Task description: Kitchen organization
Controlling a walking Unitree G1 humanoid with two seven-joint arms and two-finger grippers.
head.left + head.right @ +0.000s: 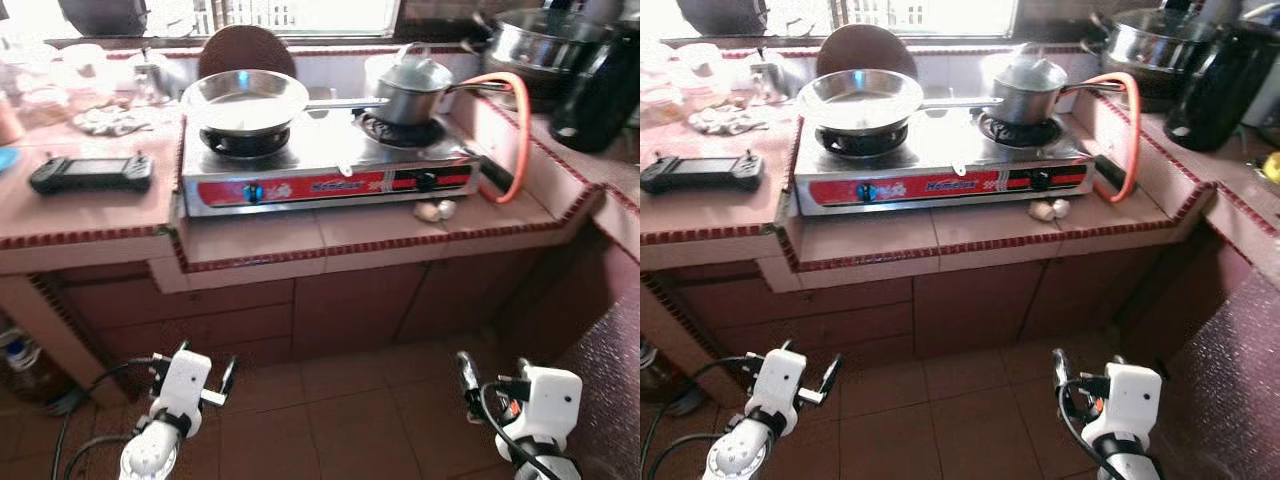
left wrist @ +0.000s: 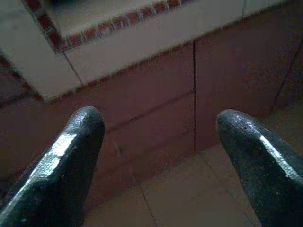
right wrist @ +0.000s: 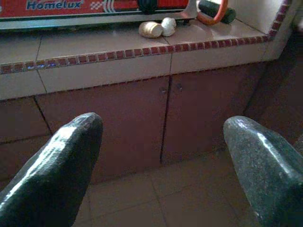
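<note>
A two-burner stove (image 1: 330, 170) sits on the tiled counter (image 1: 250, 240) ahead of me, a frying pan (image 1: 245, 100) on its left burner and a lidded saucepan (image 1: 410, 88) on its right. Two garlic bulbs (image 3: 157, 27) lie on the counter just in front of the stove's right end, near an orange gas hose (image 1: 515, 130). A black handheld controller (image 1: 92, 173) rests on the higher counter to the left. I hold both arms low over the floor tiles before the cabinet doors: left gripper (image 2: 158, 156) with fingers spread apart and empty, right gripper (image 3: 163, 161) likewise spread and empty.
</note>
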